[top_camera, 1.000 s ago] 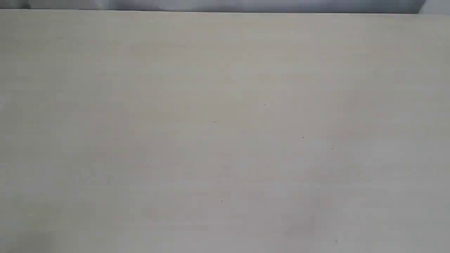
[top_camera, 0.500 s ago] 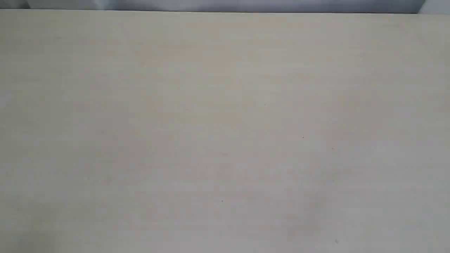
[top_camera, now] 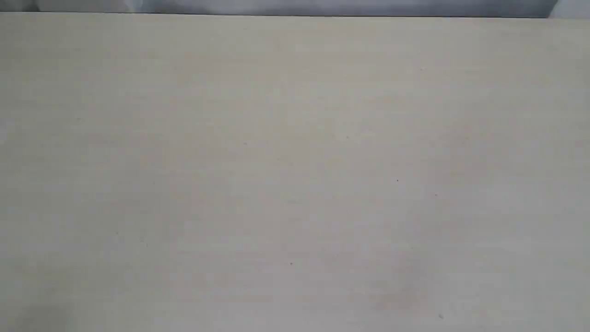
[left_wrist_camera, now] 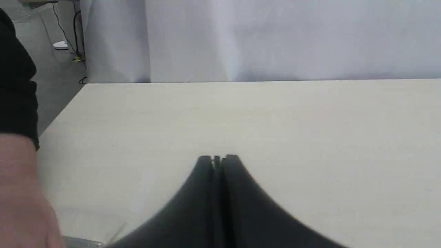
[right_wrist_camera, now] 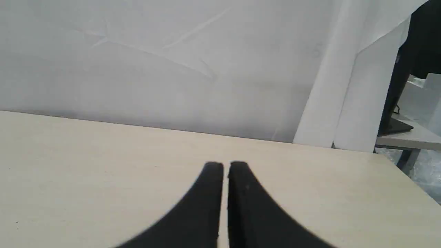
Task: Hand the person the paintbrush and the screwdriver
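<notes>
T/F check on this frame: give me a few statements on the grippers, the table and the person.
1. The left gripper is shut with nothing between its fingers. True.
2. The right gripper holds a screwdriver. False: its fingers are almost together and grip nothing.
3. A person's arm, bare skin below a dark sleeve, shows at the edge of the left wrist view. True.
4. A paintbrush lies on the table in the exterior view. False: no paintbrush shows in that view, only tabletop.
5. Both robot arms show in the exterior view. False: neither arm appears there.
</notes>
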You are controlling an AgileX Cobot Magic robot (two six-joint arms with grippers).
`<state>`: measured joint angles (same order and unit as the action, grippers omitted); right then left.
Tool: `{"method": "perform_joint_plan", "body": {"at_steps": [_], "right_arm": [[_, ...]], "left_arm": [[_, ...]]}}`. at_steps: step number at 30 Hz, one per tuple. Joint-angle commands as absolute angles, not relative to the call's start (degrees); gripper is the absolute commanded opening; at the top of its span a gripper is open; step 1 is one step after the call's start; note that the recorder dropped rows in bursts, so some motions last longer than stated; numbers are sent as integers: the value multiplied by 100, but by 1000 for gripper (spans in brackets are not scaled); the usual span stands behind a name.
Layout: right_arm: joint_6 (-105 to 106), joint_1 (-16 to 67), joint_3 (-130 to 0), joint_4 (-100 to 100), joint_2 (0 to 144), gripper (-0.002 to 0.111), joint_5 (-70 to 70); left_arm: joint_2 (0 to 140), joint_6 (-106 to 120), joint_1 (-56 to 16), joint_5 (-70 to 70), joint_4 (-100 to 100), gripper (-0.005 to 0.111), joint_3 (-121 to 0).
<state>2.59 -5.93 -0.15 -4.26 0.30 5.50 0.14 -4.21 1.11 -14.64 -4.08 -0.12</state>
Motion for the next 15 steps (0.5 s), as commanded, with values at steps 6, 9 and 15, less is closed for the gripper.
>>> {"method": "perform_joint_plan", "body": {"at_steps": [6, 9, 15], "right_arm": [[-277, -581, 0, -691, 0, 5, 592], [-279, -581, 0, -691, 0, 5, 607], [-130, -581, 0, -691, 0, 5, 1049]], "left_arm": [[0, -432, 64, -1425, -399, 0, 0], [0, -432, 64, -1425, -399, 0, 0], [0, -432, 64, -1425, -399, 0, 0]]}}
